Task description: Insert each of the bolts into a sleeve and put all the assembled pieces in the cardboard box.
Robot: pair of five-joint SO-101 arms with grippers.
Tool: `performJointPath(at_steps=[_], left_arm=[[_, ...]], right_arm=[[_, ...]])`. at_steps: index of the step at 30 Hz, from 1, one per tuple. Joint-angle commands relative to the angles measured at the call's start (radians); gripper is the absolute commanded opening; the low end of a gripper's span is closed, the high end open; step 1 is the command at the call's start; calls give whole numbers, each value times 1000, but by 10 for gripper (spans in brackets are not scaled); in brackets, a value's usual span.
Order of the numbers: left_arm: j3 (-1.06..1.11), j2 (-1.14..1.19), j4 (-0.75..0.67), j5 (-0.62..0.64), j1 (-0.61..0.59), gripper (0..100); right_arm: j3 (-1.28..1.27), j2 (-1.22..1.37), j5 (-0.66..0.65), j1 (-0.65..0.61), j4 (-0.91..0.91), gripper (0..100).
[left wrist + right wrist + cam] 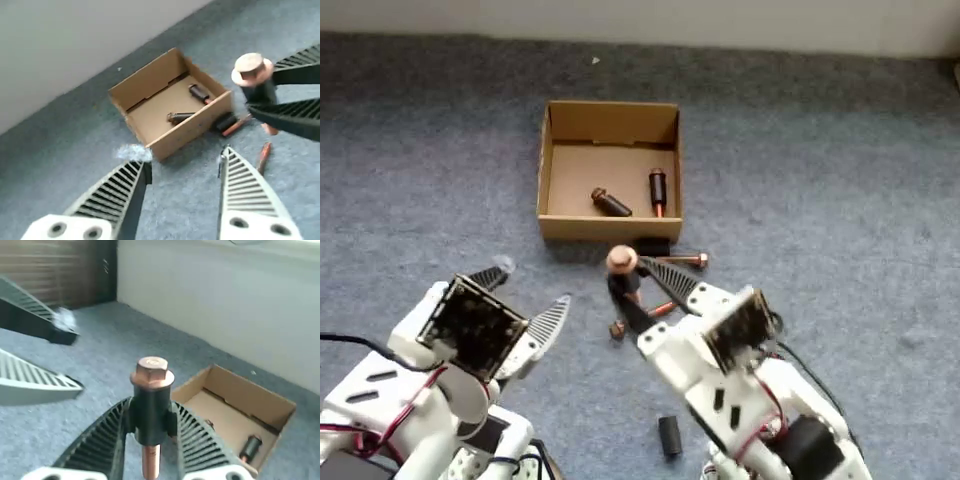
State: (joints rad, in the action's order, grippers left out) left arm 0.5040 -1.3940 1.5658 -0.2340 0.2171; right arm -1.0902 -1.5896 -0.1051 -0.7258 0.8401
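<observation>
Here right hand (150, 412) grips sleeved bolt (151, 387) (upright); left hand (185, 156) wide; loose bolt (682, 260) beside box (605, 229).

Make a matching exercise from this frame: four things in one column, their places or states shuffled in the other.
Things
1. left gripper
2. right gripper
3. box
4. loose sleeve

Places or states
a. lying on the carpet, farthest from the box
b. open, holding nothing
c. contains two assembled pieces
d. shut on a sleeved bolt

Pairs: 1-b, 2-d, 3-c, 4-a
</observation>
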Motion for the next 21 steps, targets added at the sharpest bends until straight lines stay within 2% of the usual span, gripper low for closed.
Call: performJointPath(at_steps=[1,5,8,12,21], left_arm=[[41,-1,3,-35,-186,231],[110,-1,3,-32,-297,231],[160,-1,3,-32,-340,231],[199,-1,3,-32,-360,231],[206,-1,3,-31,-398,231]], right_arm=[[41,197,84,111,-10,5],[102,447,110,134,-68,5],[154,611,110,134,-196,5],[220,826,104,136,-407,5],[492,1323,104,194,-720,5]])
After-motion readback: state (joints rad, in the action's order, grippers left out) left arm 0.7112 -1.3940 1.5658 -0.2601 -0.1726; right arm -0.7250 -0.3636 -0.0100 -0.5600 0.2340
